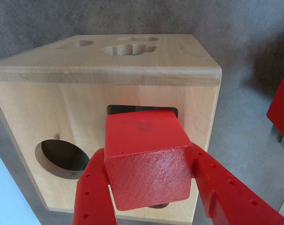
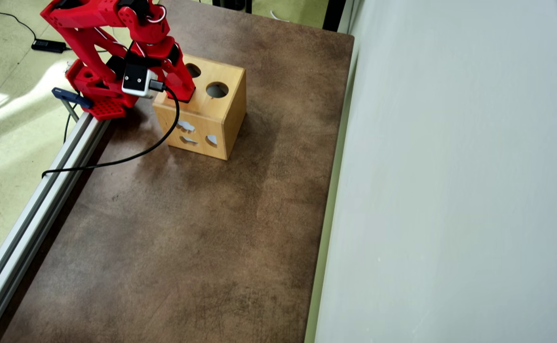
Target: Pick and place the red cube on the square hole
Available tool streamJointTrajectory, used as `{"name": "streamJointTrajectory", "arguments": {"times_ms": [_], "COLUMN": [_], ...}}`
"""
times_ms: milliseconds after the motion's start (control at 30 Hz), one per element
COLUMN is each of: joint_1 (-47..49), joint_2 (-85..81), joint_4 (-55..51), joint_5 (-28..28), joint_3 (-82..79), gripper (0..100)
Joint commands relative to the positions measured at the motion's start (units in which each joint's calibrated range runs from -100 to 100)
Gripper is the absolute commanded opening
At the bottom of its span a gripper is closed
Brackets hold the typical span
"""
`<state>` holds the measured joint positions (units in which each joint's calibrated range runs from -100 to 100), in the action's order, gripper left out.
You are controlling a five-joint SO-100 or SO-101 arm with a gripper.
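Two red fingers point(image 1: 93, 197) of the gripper point(image 1: 149, 187) clamp the red cube point(image 1: 146, 159) from its left and right sides in the wrist view, so the gripper is closed on the cube with the fingers spread only as wide as the cube itself. The cube sits between the fingers near their tips, slightly rotated, with its textured near face toward the camera and its smooth top face tilted upward. Directly behind the cube lies the square hole point(image 1: 142, 108), a dark opening in the near face of the wooden box point(image 1: 34, 108); the cube covers most of the opening, and only its upper edge shows above the cube. Whether the cube has entered the opening cannot be told. A round hole point(image 1: 62, 158) is cut in the same face, to the left of the cube in this view. Further cut-outs point(image 1: 130, 48) mark the adjoining face seen above.

In the overhead view, the box point(image 2: 216, 119) stands on the brown counter point(image 2: 188, 238) near its far left corner, and the gripper point(image 2: 183, 93) reaches down onto the box's upper face beside a round hole point(image 2: 217, 89). The cube is hidden by the arm point(image 2: 116, 28) here. A black cable point(image 2: 131, 155) trails from the wrist across the counter.
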<state>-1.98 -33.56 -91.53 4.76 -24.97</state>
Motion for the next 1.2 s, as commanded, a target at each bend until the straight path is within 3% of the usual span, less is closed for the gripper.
{"name": "streamJointTrajectory", "arguments": {"times_ms": [0,467,800,1167], "joint_1": [-0.40,-0.48,-0.48,-0.48], "joint_2": [0.14,-0.62,-0.71,-0.71], "joint_4": [-0.03,-0.27,-1.16,-1.16], "joint_5": [-0.15,-0.20,-0.15,-0.15], "joint_3": [0.19,0.91,1.98,1.98], "gripper": [2,3,32,36]}}
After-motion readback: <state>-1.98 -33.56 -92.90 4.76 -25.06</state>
